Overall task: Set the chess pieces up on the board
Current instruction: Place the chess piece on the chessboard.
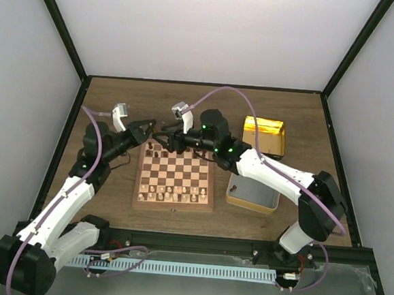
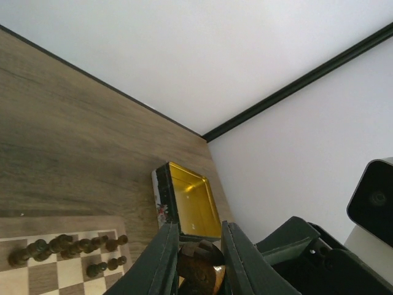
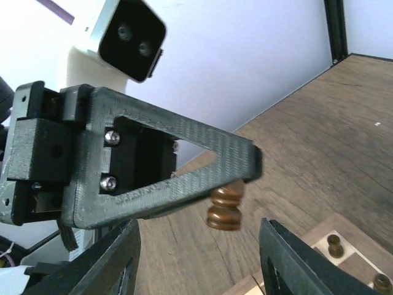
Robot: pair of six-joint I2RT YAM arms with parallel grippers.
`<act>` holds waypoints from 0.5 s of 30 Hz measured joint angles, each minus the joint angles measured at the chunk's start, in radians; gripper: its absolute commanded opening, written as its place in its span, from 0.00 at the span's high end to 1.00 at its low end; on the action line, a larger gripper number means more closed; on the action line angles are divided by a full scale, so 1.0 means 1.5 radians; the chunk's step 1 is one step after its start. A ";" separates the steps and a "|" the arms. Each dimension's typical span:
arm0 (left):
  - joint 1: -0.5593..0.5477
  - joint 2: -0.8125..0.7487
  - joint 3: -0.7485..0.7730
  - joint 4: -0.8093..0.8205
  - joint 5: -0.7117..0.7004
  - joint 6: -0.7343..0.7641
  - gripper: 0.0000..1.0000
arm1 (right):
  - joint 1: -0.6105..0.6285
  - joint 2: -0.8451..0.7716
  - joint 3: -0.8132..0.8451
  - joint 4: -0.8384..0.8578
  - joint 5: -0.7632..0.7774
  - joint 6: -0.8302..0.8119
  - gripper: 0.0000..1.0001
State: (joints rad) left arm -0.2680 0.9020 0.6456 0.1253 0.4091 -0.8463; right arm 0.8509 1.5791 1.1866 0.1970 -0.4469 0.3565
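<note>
Closest to where I am standing, the left arm [image 1: 66, 202] is rising from the near edge of the bench [image 1: 112, 103] and reaching toward the far left corner of the board [image 1: 173, 205]. The left hand [image 1: 149, 126] is pinching one dark brown chess piece [image 2: 199, 269] between its two fingers [image 2: 161, 261]. The left wrist view is showing the piece wedged squarely between them. The right wrist view is showing it hanging clear of the bench, just beyond the board's far edge.

Moving right, the board is lying flat at mid-bench, square to the arms. Dark chessmen [image 2: 64, 246] are standing on its far rows, gathered toward the left. The right part of those rows is sitting under the arm, and I cannot tell what is standing there. Pale chessmen [image 1: 173, 190] are standing in two rows along the near edge.

Above the far edge, the right hand [image 3: 196, 261] is hovering opposite the left one, its fingers spread wide and gripping nothing. The right arm [image 1: 277, 176] is stretching in from the right to carry it.

Right of the board, a shallow tray with a gold rim [image 1: 250, 208] is lying just beside the border. Farther back, a gold tin [image 1: 265, 136] is lying with its bright inside facing up. The arm is crossing between the two, so I cannot tell whether they are touching.
</note>
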 measured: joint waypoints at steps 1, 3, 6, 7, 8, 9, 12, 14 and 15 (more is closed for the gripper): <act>0.000 0.002 -0.001 0.005 0.006 -0.009 0.90 | 0.004 0.003 0.003 0.000 -0.002 -0.001 0.50; 0.000 0.004 -0.002 0.013 0.015 -0.022 0.90 | 0.010 0.012 0.012 0.003 -0.004 -0.003 0.58; 0.002 0.004 -0.002 0.021 0.020 -0.034 0.90 | 0.014 0.023 0.024 0.003 0.000 -0.011 0.69; 0.003 0.004 -0.003 0.023 0.021 -0.039 0.90 | 0.014 0.027 0.029 0.001 0.003 -0.014 0.70; 0.003 0.004 -0.003 0.024 0.021 -0.043 0.90 | 0.013 0.031 0.032 -0.001 0.006 -0.018 0.70; 0.004 0.004 -0.002 0.026 0.023 -0.046 0.90 | 0.013 0.035 0.036 -0.003 0.011 -0.019 0.70; 0.004 0.007 -0.002 0.028 0.028 -0.052 0.90 | 0.017 0.047 0.045 -0.011 0.019 -0.023 0.70; 0.004 0.009 -0.002 0.027 0.030 -0.056 0.90 | 0.020 0.053 0.052 -0.020 0.024 -0.027 0.70; 0.004 0.009 -0.002 0.027 0.030 -0.057 0.90 | 0.020 0.055 0.056 -0.024 0.028 -0.030 0.71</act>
State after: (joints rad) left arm -0.2623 0.9154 0.6422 0.1665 0.4538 -0.9321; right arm 0.8810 1.6619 1.2701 0.1608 -0.4053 0.3119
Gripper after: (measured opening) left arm 0.177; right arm 0.302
